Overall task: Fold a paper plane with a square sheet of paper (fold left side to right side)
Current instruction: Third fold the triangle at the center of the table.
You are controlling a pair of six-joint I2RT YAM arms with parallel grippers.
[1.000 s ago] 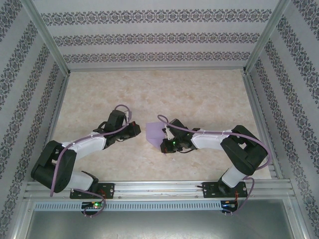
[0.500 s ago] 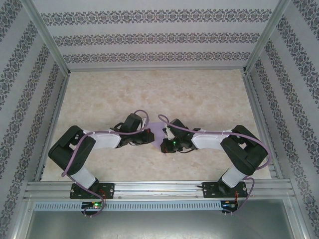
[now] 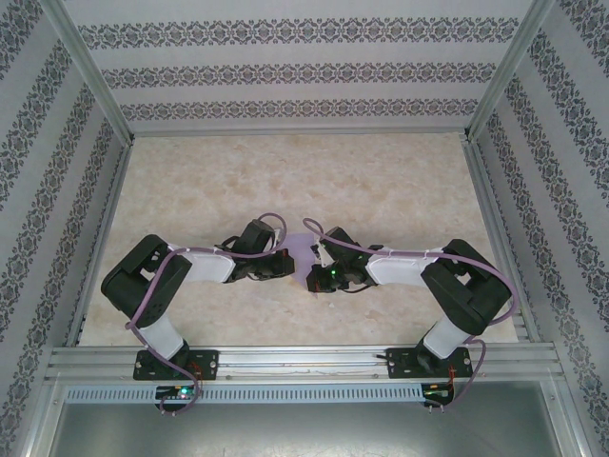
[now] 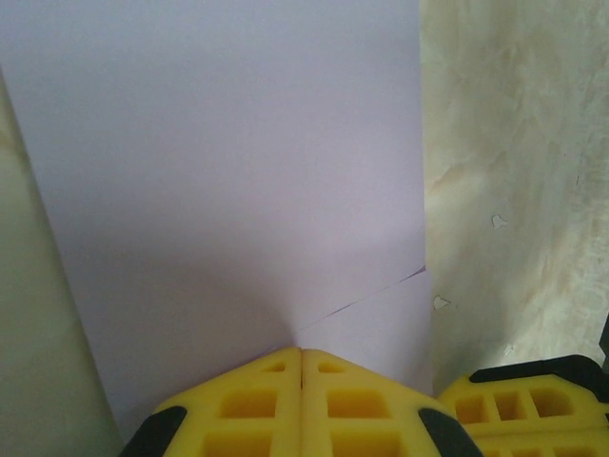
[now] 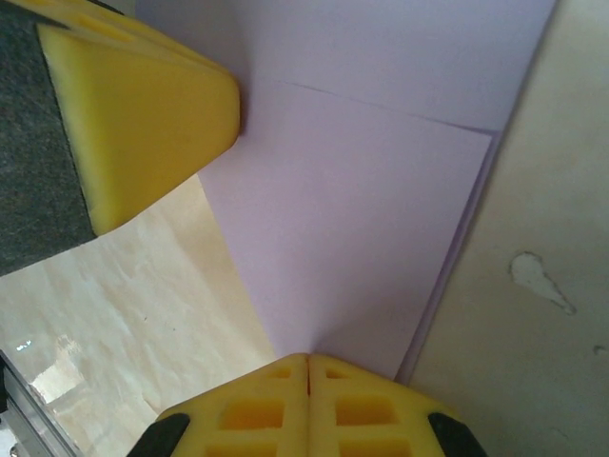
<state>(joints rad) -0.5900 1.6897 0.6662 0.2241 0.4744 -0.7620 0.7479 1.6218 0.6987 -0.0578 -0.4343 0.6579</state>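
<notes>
Pinched shut, the left gripper (image 4: 302, 357) and right gripper (image 5: 307, 362) press the lilac paper (image 4: 238, 171) on the table (image 3: 285, 171) and cover part of it from above.

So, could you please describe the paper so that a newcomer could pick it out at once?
Look toward the middle of the beige marbled table. There, between the shut left gripper and the shut right gripper, whose yellow tips rest on it, lies the paper. It is the one flat, plain lilac thing, folded over itself.
</notes>
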